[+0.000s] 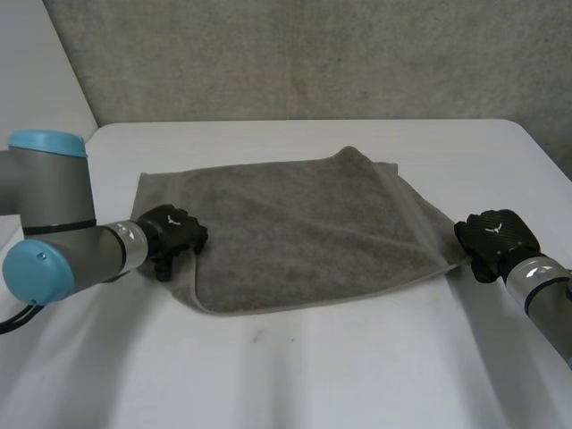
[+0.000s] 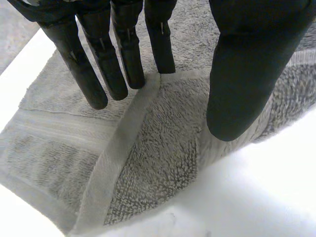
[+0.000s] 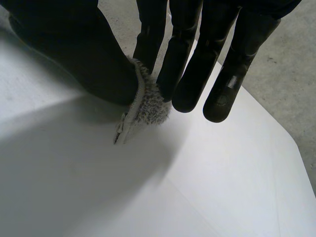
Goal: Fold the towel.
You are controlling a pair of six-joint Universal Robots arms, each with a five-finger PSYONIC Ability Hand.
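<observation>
On the white worktop the grey towel lies partly folded, the left hand resting straight fingers on its left edge, thumb held apart, while the right hand pinches its right corner between fingers and thumb.

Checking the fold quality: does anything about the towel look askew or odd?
Yes. The towel is folded, but its layers do not line up: the lower layer peeks out beside the left hand and at the far right corner, so the edges run skewed. The right hand pinches its near right corner.
</observation>
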